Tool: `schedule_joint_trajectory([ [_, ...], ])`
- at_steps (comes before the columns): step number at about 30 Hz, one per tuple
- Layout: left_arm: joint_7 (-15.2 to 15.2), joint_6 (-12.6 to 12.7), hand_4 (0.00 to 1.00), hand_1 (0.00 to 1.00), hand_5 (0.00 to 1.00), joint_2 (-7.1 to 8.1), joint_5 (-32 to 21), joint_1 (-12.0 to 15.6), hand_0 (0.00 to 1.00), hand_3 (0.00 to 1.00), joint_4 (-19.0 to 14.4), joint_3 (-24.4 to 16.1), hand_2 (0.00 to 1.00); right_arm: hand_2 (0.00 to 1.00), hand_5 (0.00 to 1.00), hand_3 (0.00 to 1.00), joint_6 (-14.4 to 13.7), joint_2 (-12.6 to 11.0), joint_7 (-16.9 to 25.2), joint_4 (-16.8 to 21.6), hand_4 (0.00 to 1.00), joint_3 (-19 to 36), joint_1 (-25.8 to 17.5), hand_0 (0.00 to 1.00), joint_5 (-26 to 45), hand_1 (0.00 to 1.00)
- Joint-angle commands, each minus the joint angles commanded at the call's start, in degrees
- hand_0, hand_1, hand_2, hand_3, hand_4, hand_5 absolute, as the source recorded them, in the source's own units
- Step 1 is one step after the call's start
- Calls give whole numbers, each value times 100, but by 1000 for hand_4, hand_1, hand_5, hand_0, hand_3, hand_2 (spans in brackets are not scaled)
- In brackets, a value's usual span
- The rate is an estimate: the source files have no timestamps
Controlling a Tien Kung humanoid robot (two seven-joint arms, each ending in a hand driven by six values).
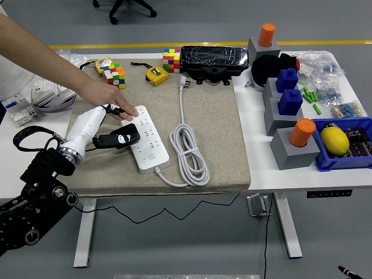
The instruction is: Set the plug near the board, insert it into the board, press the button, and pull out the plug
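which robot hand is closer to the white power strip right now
Left. The left hand holds the black plug at the power strip's left edge, beside a person's hand pressing on its far end. The right hand is out of view.

A white table (258, 145) carries a beige mat (215, 133), grey blocks (290, 148) and a blue bin (343, 160)

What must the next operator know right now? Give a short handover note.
Left hand: over the mat's left part, beside the black plug; whether it grips the plug is unclear.
Right hand: out of view.
The plug sits at the left edge of the white power strip, apparently seated in a socket.
A person's hand presses on the strip's far end.
Done: plug brought near the board and inserted, button pressed.
Left: pull out.
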Motion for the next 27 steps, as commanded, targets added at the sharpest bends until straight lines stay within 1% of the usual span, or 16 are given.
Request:
schedule_joint_trajectory([
  [1, 16, -28, 998, 764, 387, -8, 6, -19, 764, 743, 48, 32, 717, 629, 552, 557, 0, 1, 0, 1, 983, -1, 1, 651, -1, 647],
  [2, 24, -45, 998, 705, 382, -12, 1, -32, 747, 717, 79, 56, 656, 629, 552, 557, -1, 1, 0, 2, 984, 0, 1, 651, -1, 647],
  [7, 43, -33, 998, 705, 382, -44, -46, -113, 747, 717, 241, 214, 656, 629, 552, 557, -3, -1, 3, 7, 984, -4, 3, 651, 2, 647],
  [8, 38, -14, 833, 577, 168, -54, -61, -131, 618, 550, 275, 240, 494, 629, 551, 557, -3, -2, 2, 6, 983, -6, 2, 652, 2, 647],
  [13, 9, 66, 833, 577, 168, -117, -160, -229, 618, 550, 486, 347, 494, 629, 551, 557, -2, 0, 2, 4, 983, -14, 4, 652, 6, 647],
  [14, -20, 111, 641, 449, 103, -127, -179, -246, 447, 518, 521, 362, 435, 629, 551, 556, -3, 2, 2, 4, 982, -11, 6, 651, 8, 647],
  [16, -90, 244, 641, 449, 103, -141, -213, -281, 447, 518, 578, 400, 435, 629, 551, 556, -1, 4, 2, 7, 982, -11, 6, 651, 8, 647],
  [19, -129, 305, 641, 449, 103, -150, -260, -311, 447, 518, 609, 426, 435, 629, 551, 556, -4, 3, 2, 6, 982, -7, 7, 651, 7, 647],
  [20, -139, 327, 600, 406, 15, -156, -285, -333, 367, 501, 623, 443, 385, 629, 551, 556, -3, -1, 1, 9, 983, -9, 7, 652, 5, 647],
  [25, -174, 433, 600, 406, 15, -173, -319, -339, 367, 501, 614, 450, 385, 629, 551, 556, -5, -7, 2, 16, 983, -15, 0, 652, 0, 647],
  [26, -190, 461, 607, 395, 2, -169, -317, -334, 355, 475, 605, 449, 361, 629, 550, 557, -4, -6, 1, 15, 983, -20, -1, 652, 2, 647],
  [27, -217, 493, 607, 395, 2, -162, -325, -324, 355, 475, 592, 442, 361, 629, 550, 557, -4, -6, 1, 16, 983, -24, -2, 652, 3, 647],
])
